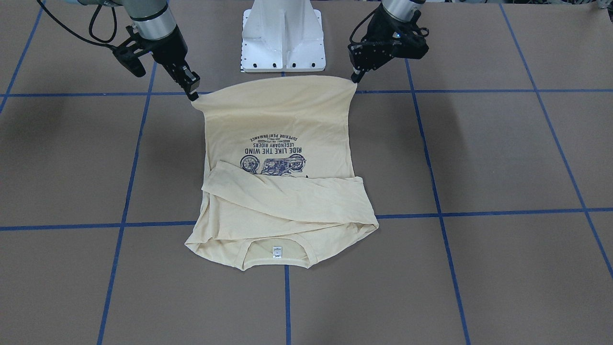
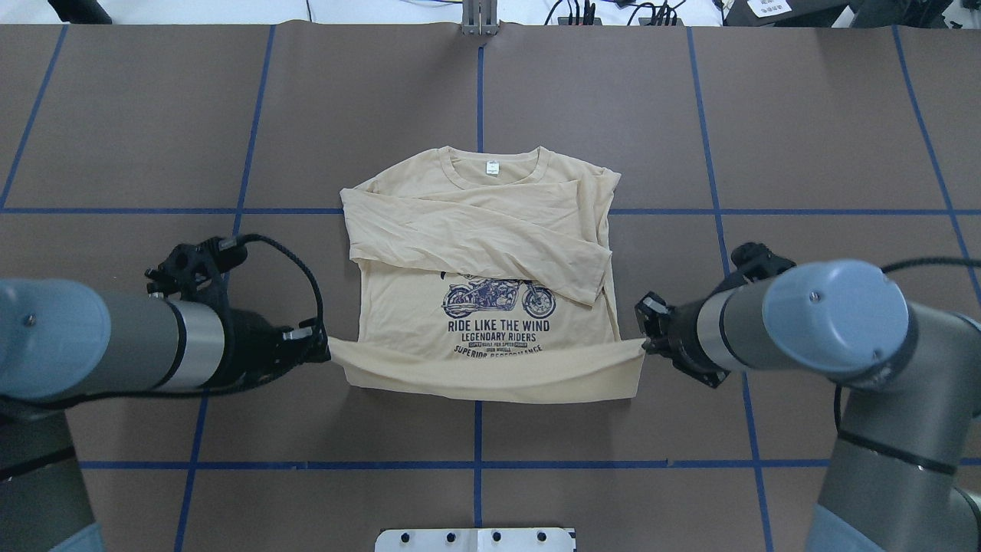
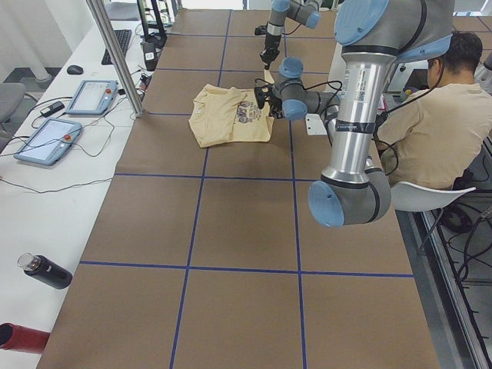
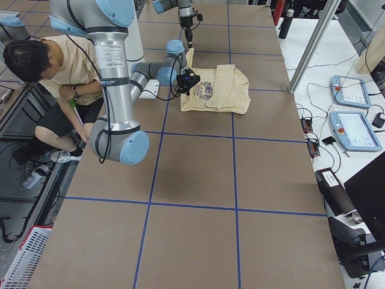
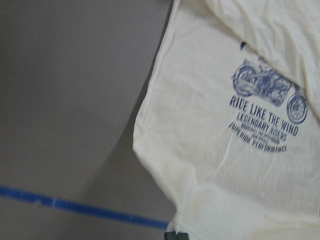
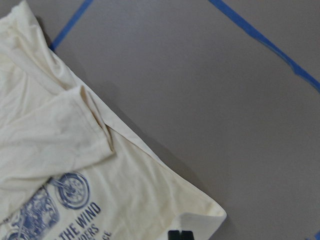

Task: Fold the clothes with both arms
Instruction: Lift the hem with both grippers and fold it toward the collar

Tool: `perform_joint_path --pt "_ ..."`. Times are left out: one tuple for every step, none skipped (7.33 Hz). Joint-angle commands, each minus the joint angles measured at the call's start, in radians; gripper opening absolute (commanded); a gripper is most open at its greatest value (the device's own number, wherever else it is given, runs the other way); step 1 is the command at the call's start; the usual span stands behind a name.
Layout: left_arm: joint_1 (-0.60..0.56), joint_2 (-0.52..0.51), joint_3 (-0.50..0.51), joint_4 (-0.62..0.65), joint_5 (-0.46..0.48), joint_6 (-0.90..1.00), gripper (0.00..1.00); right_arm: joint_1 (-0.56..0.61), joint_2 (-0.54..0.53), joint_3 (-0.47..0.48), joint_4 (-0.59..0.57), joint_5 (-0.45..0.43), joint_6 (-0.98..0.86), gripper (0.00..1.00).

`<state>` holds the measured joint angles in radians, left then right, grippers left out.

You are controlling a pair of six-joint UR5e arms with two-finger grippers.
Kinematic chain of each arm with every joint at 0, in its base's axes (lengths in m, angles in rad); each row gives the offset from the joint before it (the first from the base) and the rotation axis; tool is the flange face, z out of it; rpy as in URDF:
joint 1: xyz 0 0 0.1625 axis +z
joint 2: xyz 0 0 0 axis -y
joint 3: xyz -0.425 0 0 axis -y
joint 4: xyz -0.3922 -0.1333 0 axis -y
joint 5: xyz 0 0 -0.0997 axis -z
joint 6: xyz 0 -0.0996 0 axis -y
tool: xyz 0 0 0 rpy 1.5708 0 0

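Arms came in low, one per side. My left fingers (image 1: 355, 77) and right fingers (image 1: 193, 92) clamped the shirt (image 1: 278, 115) hem corners, hem raised; collar end flat on surface (image 1: 479, 158), wide brown stretch beyond.

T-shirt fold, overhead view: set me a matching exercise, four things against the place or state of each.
1. left gripper
2. right gripper
3. neck label
4. sleeves

A. folded across the T-shirt's chest
B. shut on the hem corner, overhead view's left
C. at the collar, far from the robot
D. shut on the hem corner, overhead view's right

Pairs: 1-B, 2-D, 3-C, 4-A.
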<state>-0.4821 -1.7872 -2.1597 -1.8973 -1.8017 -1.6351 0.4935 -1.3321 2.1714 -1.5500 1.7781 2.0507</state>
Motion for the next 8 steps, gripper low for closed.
perform_joint_path --pt "-0.157 -0.107 0.177 -0.011 -0.053 0.099 0.0 0.166 0.119 -0.085 -0.14 0.079 -0.182 0.0" --pt "-0.192 -0.144 0.226 -0.014 -0.053 0.124 0.0 0.21 0.161 -0.172 -0.137 0.083 -0.24 0.0" --pt "-0.223 -0.187 0.277 -0.016 -0.053 0.127 0.0 0.255 0.197 -0.239 -0.134 0.083 -0.28 0.0" --pt "-0.246 -0.223 0.325 -0.02 -0.053 0.129 0.0 0.278 0.217 -0.287 -0.13 0.081 -0.337 0.0" --pt "-0.266 -0.257 0.378 -0.02 -0.05 0.159 0.0 0.292 0.272 -0.373 -0.128 0.081 -0.378 0.0" --pt "-0.283 -0.279 0.44 -0.055 -0.05 0.185 0.0 0.292 0.34 -0.478 -0.127 0.078 -0.385 0.0" --pt "-0.285 -0.29 0.504 -0.127 -0.047 0.185 0.0 0.293 0.391 -0.555 -0.125 0.078 -0.405 0.0" --pt "-0.285 -0.302 0.553 -0.17 -0.045 0.185 0.0 0.295 0.415 -0.641 -0.016 0.075 -0.414 0.0"
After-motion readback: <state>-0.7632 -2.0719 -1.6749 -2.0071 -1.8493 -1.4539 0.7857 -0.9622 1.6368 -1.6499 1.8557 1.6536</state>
